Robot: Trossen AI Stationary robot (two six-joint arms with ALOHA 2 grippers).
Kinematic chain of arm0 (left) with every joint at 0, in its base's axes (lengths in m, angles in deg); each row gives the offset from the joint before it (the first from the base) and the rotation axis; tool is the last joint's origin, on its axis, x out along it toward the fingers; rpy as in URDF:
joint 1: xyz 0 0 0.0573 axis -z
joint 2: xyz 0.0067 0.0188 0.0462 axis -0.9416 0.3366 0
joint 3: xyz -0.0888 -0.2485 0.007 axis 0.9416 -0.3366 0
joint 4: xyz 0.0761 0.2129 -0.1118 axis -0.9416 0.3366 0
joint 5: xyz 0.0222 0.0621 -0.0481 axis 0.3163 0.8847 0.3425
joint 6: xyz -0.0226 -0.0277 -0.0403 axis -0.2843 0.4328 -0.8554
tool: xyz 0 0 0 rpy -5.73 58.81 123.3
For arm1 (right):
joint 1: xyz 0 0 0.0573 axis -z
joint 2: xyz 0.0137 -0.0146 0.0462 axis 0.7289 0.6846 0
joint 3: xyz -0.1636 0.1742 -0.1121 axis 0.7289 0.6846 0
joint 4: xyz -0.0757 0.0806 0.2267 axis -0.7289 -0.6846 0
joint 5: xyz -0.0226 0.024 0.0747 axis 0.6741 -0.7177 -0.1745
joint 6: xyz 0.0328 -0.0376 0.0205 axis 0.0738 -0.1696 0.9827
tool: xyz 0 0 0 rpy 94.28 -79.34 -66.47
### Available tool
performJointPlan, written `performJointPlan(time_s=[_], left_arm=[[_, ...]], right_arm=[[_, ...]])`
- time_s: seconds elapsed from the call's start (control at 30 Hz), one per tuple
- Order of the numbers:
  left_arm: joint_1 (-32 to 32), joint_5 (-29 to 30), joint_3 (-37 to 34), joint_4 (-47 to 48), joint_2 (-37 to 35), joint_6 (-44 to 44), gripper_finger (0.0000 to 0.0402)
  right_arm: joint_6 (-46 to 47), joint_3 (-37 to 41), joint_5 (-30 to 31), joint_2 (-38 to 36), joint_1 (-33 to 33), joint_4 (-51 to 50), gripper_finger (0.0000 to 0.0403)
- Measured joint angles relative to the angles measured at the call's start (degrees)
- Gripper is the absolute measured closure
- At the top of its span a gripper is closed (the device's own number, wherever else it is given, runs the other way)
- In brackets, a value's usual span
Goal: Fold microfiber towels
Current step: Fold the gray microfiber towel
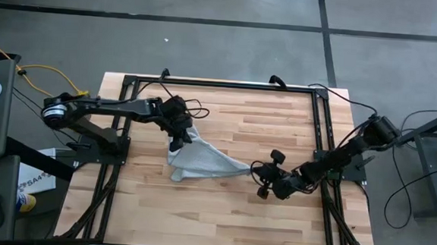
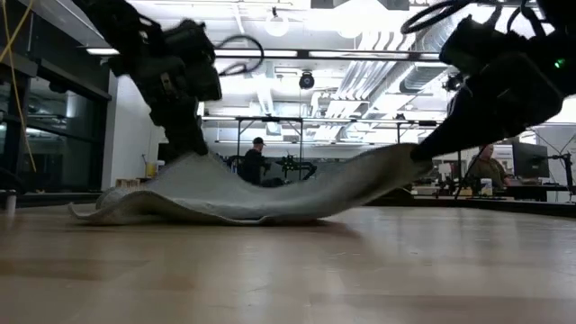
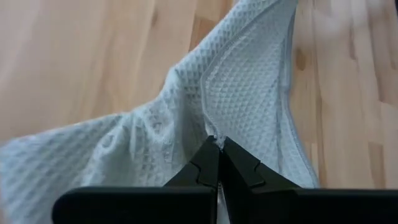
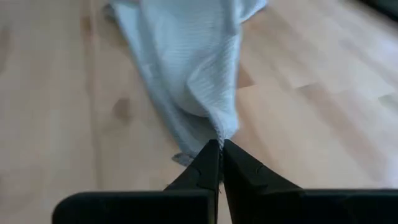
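One light grey microfiber towel (image 1: 201,161) lies crumpled across the middle of the wooden table (image 1: 220,214). Both its ends are raised, while its middle and a bunched near-left part (image 2: 117,209) rest on the wood. My left gripper (image 1: 181,141) is shut on the towel's far-left end. My right gripper (image 1: 252,169) is shut on the end that tapers toward the table's right. In the low view the left gripper (image 2: 187,148) stands over the towel's left rise and the right gripper (image 2: 421,153) is at its right tip. My left gripper pinches the towel at a hemmed edge (image 3: 212,132) between its two fingertips, slanting down from the table's left. That end is lifted off the wood, and the cloth falls away from the fingers in slack folds. My right gripper pinches the towel's pointed right end (image 4: 225,132) between its fingertips, slanting down from the table's right. The cloth is gathered to a narrow tip at the fingers and widens away from them. This end is lifted clear, and the cloth slopes down to the table.
A black frame (image 1: 221,85) runs around the table's far edge and both sides. Bare wood lies between the towel and the near edge. In the low view, people (image 2: 256,162) and desks show in the room beyond the table.
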Motion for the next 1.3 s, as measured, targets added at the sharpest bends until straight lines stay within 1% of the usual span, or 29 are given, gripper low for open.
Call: performJointPlan(time_s=[0.17,0.3,0.4,0.47,0.7,0.83,0.9,0.97,1.07,1.3], left_arm=[[2.8,8.7,0.0,2.0,-5.5,-0.7,0.0401],[4.5,16.4,0.0,2.9,-9.7,-1.6,0.0401],[5.4,21.1,0.0,2.8,-12.6,-1.6,0.0401],[5.5,24.1,0.0,2.3,-14.4,-1.6,0.0401],[5.4,32.4,0.0,1.8,-19.0,-1.3,0.0401],[5.4,36.1,0.0,0.1,-20.5,0.5,0.0401],[5.4,37.4,0.1,-1.9,-21.1,1.9,0.0401],[5.4,38.7,0.8,-1.7,-21.3,2.9,0.0401],[5.4,40.9,3.0,-1.0,-21.3,4.0,0.0401],[5.4,42.9,8.0,-1.0,-21.3,7.6,0.0401]], right_arm=[[-3.0,0.0,5.6,-5.3,0.1,-3.3,0.0399],[-6.1,0.0,11.2,-9.5,0.1,-5.4,0.0399],[-8.3,0.0,15.2,-12.4,0.6,-6.4,0.0399],[-10.4,0.0,16.2,-14.3,1.6,-6.5,0.0399],[-17.9,0.0,16.2,-18.6,7.7,-5.9,0.04],[-22.8,0.0,16.3,-20.5,11.8,-4.9,0.04],[-25.0,0.0,17.2,-21.3,13.9,-3.7,0.04],[-27.8,0.0,19.0,-22.0,15.4,-2.4,0.04],[-32.6,0.0,21.3,-22.5,17.2,1.2,0.04],[-43.8,0.0,22.2,-22.9,19.7,11.2,0.0399]])
